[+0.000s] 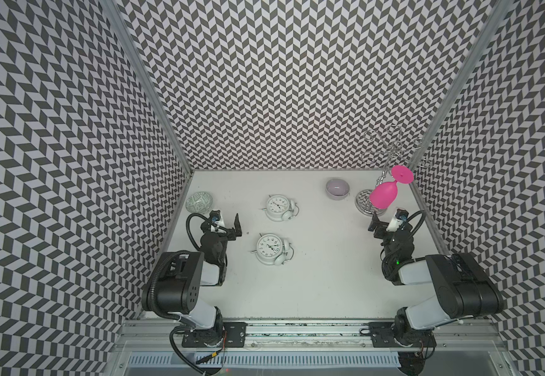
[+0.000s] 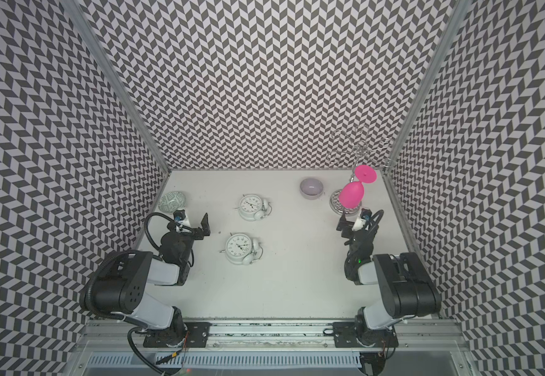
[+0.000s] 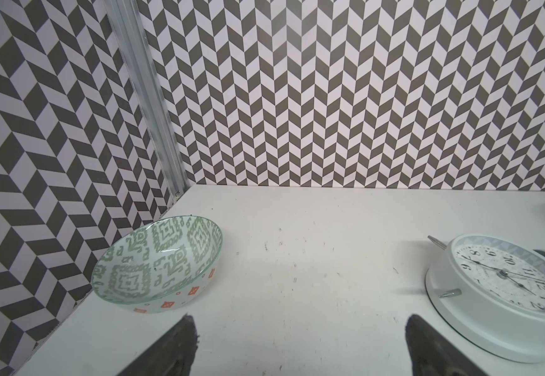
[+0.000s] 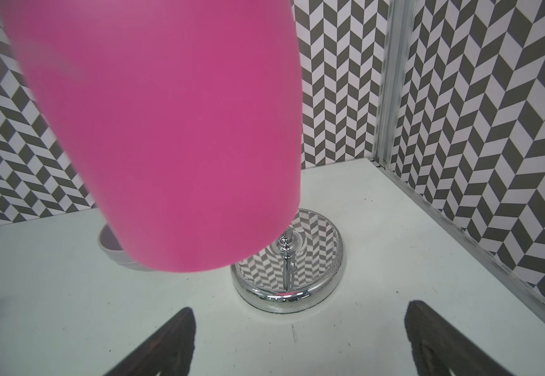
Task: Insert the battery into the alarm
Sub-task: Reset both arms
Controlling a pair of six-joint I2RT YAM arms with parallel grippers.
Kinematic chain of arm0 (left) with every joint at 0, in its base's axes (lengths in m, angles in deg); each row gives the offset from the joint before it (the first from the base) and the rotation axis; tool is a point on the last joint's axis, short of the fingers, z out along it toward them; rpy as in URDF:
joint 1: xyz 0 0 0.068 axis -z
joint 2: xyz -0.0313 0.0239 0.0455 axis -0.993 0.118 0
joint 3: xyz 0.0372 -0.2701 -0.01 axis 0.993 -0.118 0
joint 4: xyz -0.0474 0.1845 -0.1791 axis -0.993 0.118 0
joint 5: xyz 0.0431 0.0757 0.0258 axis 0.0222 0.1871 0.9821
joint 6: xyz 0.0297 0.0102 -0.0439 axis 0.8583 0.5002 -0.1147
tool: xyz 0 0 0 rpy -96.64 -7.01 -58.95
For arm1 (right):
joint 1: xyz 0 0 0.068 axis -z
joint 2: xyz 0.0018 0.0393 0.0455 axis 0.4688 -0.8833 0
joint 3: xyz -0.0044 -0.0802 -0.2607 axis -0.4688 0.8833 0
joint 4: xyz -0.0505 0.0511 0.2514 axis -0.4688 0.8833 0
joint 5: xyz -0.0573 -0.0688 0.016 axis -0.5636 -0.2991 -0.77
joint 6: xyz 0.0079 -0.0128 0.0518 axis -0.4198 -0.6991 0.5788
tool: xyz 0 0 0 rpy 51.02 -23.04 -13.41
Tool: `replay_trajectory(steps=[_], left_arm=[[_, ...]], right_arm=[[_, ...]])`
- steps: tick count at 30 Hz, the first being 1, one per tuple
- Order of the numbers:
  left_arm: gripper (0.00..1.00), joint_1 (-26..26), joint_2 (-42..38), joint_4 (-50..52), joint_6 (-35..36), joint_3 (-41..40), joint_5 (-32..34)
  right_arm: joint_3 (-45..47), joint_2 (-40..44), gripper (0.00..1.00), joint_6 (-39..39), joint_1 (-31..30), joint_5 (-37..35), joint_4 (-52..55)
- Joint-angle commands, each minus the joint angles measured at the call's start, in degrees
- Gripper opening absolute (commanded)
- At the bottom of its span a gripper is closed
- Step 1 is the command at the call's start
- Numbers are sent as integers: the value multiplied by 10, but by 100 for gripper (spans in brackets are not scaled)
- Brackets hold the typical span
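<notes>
Right wrist view: the pink glass is blurred, runs off the frame edge, and hides most of the grey bowl. Left wrist view: one alarm clock is cut by the frame edge. In a top view, a dark speck on the tabletop is too small to identify.

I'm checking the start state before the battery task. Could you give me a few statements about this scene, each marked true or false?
1. The nearer alarm clock and the farther alarm clock both lie face up. True.
2. The left gripper is shut on a clock. False: its fingers stand open, holding nothing.
3. The pink wine glass hangs upside down from the chrome rack. True.
4. The green-patterned bowl holds a battery. False: no battery shows in it.
5. The right gripper is open and empty. True.
</notes>
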Motion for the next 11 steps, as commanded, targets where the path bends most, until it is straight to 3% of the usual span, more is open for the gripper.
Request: replay_trajectory(steps=[1, 11], left_arm=[[99, 3, -3, -9, -1, 5, 11], [100, 2, -4, -7, -1, 5, 11]], right_arm=[[-7, 3, 99, -21, -1, 21, -31], [-9, -12, 99, -27, -3, 32, -46]])
